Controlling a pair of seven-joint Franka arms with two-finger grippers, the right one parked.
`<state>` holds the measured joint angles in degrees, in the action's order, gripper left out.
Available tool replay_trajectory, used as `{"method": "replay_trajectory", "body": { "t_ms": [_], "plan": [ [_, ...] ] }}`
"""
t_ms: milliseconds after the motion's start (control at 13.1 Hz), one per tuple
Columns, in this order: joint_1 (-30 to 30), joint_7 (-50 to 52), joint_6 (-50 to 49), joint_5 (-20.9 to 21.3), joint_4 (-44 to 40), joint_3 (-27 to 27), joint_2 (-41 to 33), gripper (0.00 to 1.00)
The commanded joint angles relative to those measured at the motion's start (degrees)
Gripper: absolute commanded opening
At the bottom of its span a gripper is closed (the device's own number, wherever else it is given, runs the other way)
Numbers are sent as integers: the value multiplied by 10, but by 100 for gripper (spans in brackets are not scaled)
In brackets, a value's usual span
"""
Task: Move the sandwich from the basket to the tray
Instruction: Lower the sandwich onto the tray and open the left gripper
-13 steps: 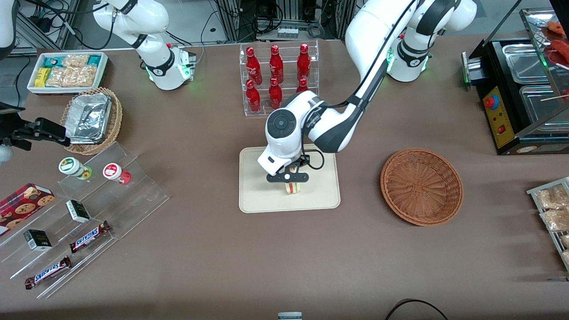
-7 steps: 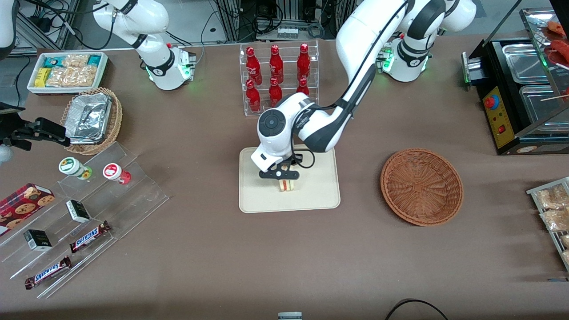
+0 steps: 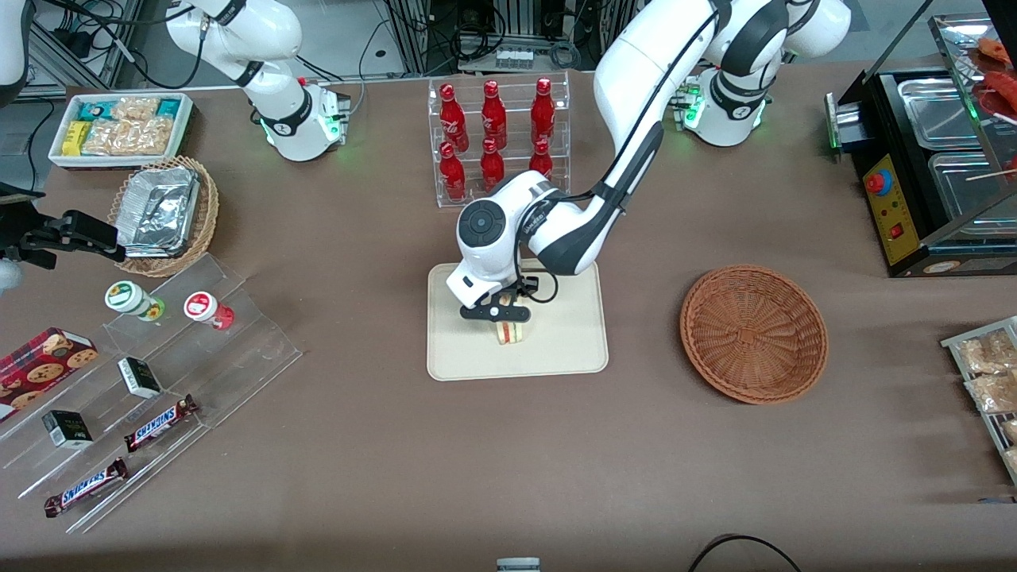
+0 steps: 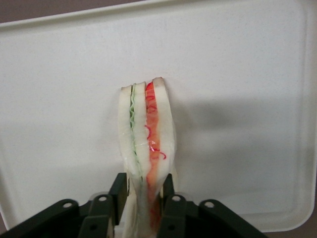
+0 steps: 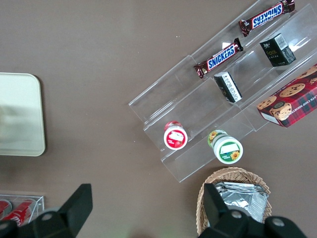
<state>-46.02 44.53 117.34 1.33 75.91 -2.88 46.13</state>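
The sandwich (image 3: 508,332) (image 4: 147,134) is a pale bread wedge with green and red-orange layers on its cut edge. It stands over the middle of the cream tray (image 3: 572,349) (image 4: 237,74), its lower edge at or just above the tray floor. My left gripper (image 3: 497,313) (image 4: 143,191) is shut on the sandwich, its black fingers (image 4: 118,191) pressing both bread faces. The reddish-brown wicker basket (image 3: 753,334) sits empty toward the working arm's end of the table, apart from the tray.
A clear rack of red bottles (image 3: 496,135) stands just past the tray, farther from the front camera. Stepped acrylic shelves (image 3: 151,373) with snack bars, cups and boxes lie toward the parked arm's end. A black food warmer (image 3: 929,167) stands at the working arm's end.
The gripper with the sandwich has shifted slightly toward the parked arm's end and a little farther from the front camera over the tray. The grip stays the same.
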Motion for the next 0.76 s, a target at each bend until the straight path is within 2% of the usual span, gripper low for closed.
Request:
{"method": "replay_trajectory", "body": {
  "t_ms": [0, 458, 687],
  "plan": [
    [0, 0, -13, 9, -11, 9, -13, 100],
    [37, 45, -90, 9, -17, 18, -114, 100],
    [43, 45, -151, 8, -13, 47, -175, 100]
  ]
}}
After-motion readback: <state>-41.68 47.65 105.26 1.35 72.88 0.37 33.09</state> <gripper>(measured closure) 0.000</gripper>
